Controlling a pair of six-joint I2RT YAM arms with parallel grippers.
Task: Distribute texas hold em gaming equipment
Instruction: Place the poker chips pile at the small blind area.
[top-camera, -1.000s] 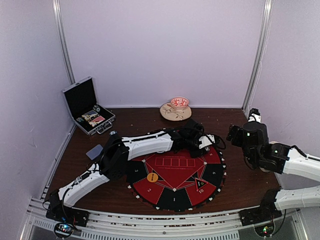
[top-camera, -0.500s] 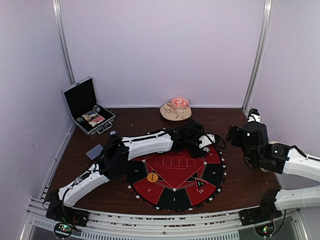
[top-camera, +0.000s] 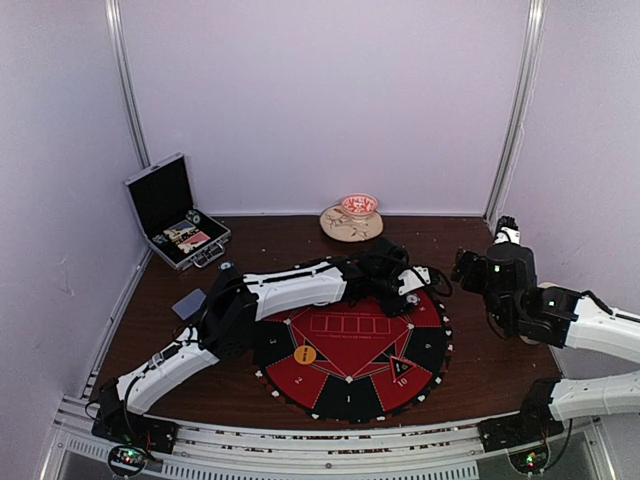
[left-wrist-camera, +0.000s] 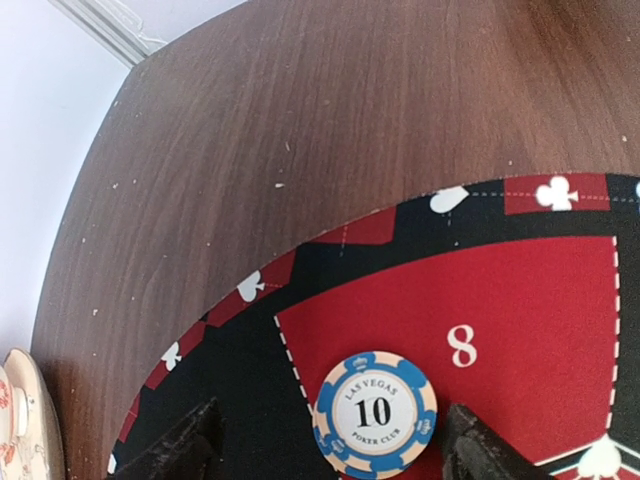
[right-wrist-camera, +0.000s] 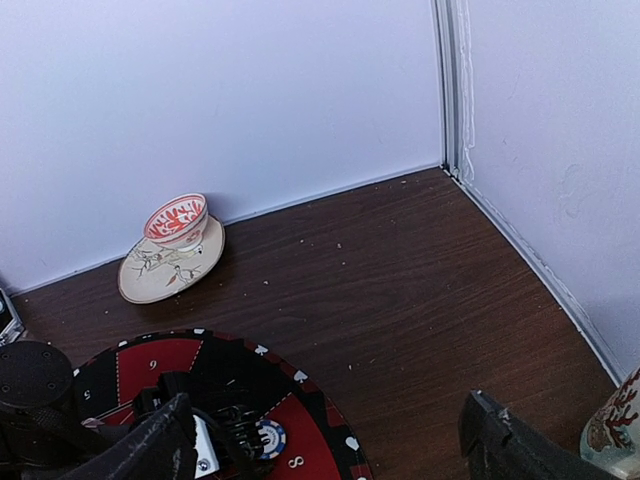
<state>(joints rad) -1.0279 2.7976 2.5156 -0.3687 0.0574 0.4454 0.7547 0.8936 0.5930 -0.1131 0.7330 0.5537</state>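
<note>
A blue-and-cream poker chip (left-wrist-camera: 376, 412) marked 10 lies flat on the red segment numbered 8 of the round mat (left-wrist-camera: 540, 300). My left gripper (left-wrist-camera: 330, 455) stands open over it, one finger on each side, and neither touches the chip. The overhead view shows that gripper (top-camera: 408, 285) at the mat's (top-camera: 350, 395) far right edge. An orange disc (top-camera: 305, 354) rests on the mat's left part. My right gripper (right-wrist-camera: 330, 450) hangs open and empty above the table's right side, and the chip (right-wrist-camera: 268, 437) lies off to its left.
The open black case (top-camera: 178, 225) with cards and chips stands at the back left. A grey-blue card (top-camera: 188, 304) lies by the left arm. A saucer with a red bowl (top-camera: 352, 218) sits at the back wall. A painted vase (right-wrist-camera: 612, 430) is at the right.
My left gripper's jaws have opened and let go of the chip on the mat. The right arm has not moved.
</note>
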